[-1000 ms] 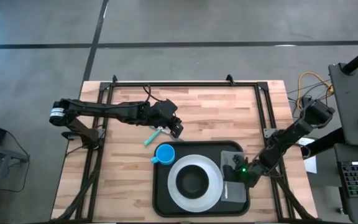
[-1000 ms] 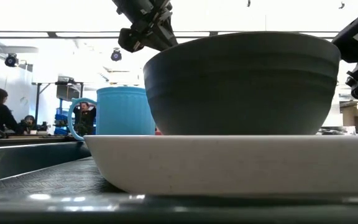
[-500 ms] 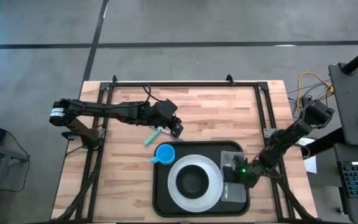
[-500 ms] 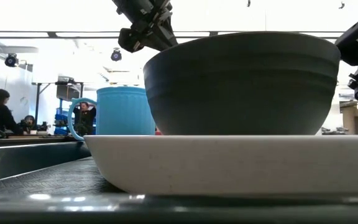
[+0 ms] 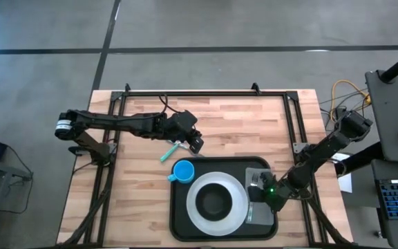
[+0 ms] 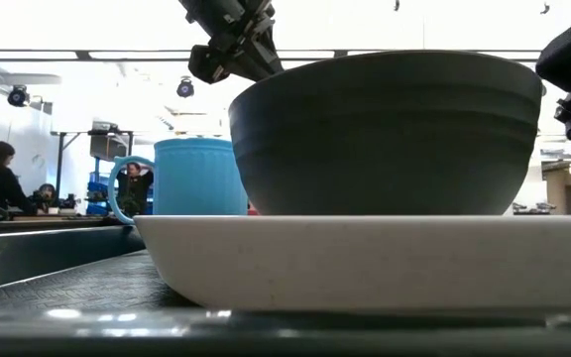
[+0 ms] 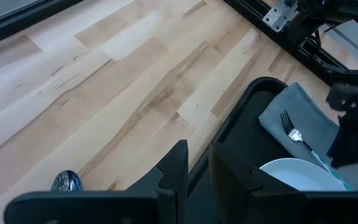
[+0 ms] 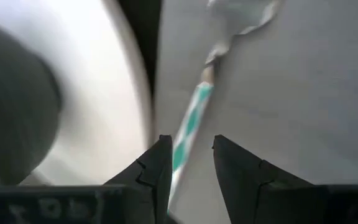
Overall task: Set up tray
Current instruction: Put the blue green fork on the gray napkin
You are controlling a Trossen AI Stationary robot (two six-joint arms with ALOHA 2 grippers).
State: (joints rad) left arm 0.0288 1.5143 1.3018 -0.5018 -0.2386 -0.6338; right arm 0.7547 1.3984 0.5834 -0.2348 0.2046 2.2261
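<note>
The black tray (image 5: 177,216) lies at the table's near middle. On it sits a white plate (image 5: 200,207) with a dark bowl (image 5: 217,202) inside. A blue mug (image 5: 182,171) stands at the tray's far left corner. A grey napkin (image 5: 260,181) lies flat in the tray's right part, and a fork (image 8: 194,118) with a teal-and-white handle rests on it. My right gripper (image 8: 191,162) hangs open just over the fork, one finger on each side of the handle. My left gripper (image 5: 196,144) hovers open by a narrow gap beyond the mug, with nothing between its fingers.
A teal-handled utensil (image 5: 168,153) lies on the bare wood left of my left gripper. The black frame rails (image 5: 206,92) run along the table's far and side edges. Free wood lies beyond the tray. People sit in the room behind, far left in the low view.
My right gripper has tipped a little and shifted slightly over the napkin. The fork stays flat on the napkin.
</note>
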